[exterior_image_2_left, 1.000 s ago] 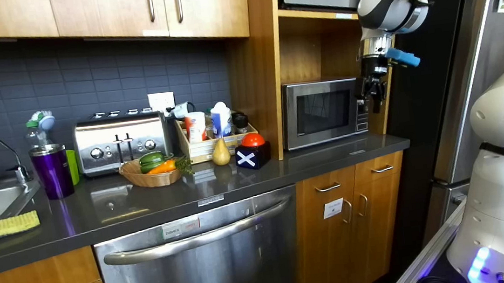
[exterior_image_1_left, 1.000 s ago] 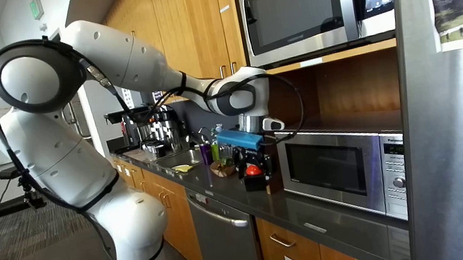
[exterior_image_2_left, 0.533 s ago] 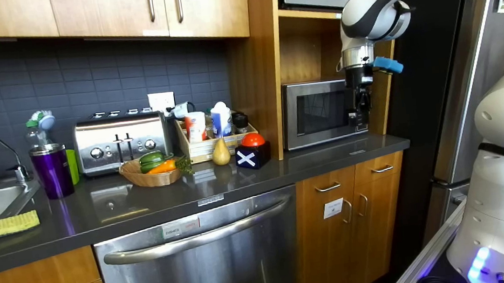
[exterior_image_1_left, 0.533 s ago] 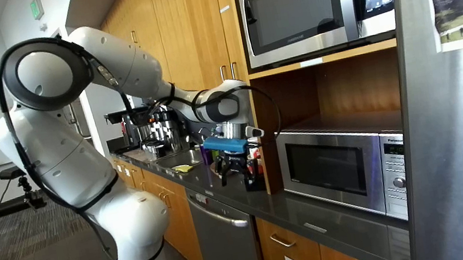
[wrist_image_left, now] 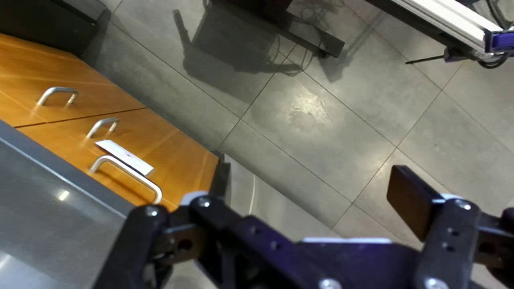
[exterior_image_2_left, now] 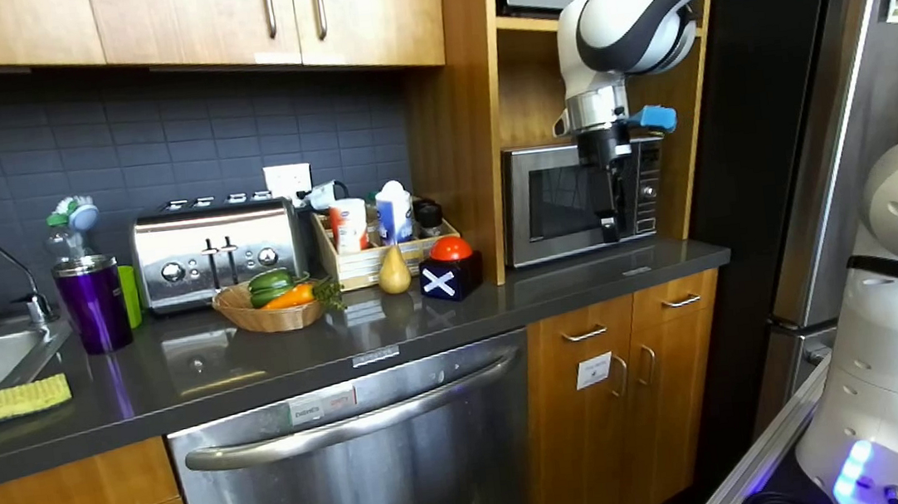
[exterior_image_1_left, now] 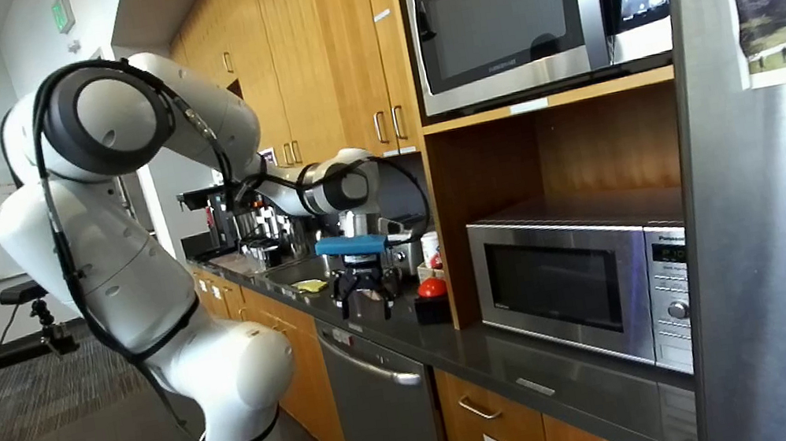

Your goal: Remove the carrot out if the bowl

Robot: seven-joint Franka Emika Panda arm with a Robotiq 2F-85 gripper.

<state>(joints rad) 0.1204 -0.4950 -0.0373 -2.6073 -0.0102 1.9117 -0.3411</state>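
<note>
In an exterior view the bowl (exterior_image_2_left: 272, 320), woven-looking and probably light, could skid or tip if its rim is snagged. Inside it a green vegetable (exterior_image_2_left: 270, 288) sits at twelve o'clock; the carrot (exterior_image_2_left: 289, 297) lies toward three, likely firm, light and smooth enough to roll, so best held across its thick orange middle. Its leafy top (exterior_image_2_left: 329, 294), spilling over the rim at three o'clock, would probably bend or slip. The wrist view takes in floor (wrist_image_left: 305, 132), with counter (wrist_image_left: 44, 208) at eight o'clock, but no bowl. In an exterior view the gripper (exterior_image_1_left: 367, 314) crosses the counter and the carrot cannot be made out; where the carrot is plain, the gripper hangs well apart from the bowl, toward three o'clock. Its jaws, clearest from the wrist, are spread wide, pinching nothing.
</note>
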